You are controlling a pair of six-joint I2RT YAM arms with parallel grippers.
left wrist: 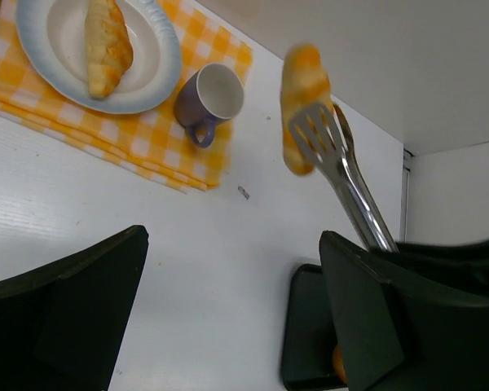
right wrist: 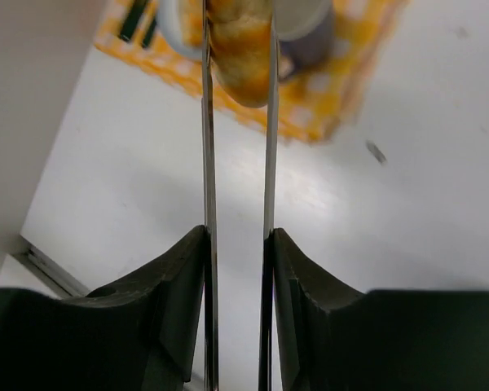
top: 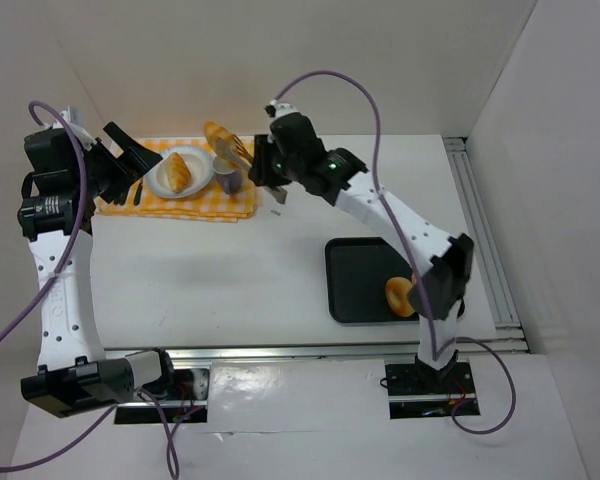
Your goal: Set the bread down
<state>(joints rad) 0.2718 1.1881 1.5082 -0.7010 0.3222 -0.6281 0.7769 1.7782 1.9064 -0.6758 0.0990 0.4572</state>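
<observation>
The right pincer [right wrist: 238,252] is clamping tongs [left wrist: 342,163], which are gripping a bread roll [left wrist: 301,106] aloft near the mug [left wrist: 212,98]; the left pincer [left wrist: 228,293] is gaping wide above the bench [left wrist: 106,204].

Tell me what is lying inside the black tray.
At least two golden-brown bread rolls lie inside the black tray, near its right side. The right arm crosses over that side, hiding part of one roll and the tray's right edge, so anything under it cannot be seen.

A roll [left wrist: 106,45] lies on the plate [left wrist: 155,73] on the cloth [left wrist: 159,142], mug [left wrist: 191,112] right of it, tray [top: 355,270] nearer right.
</observation>
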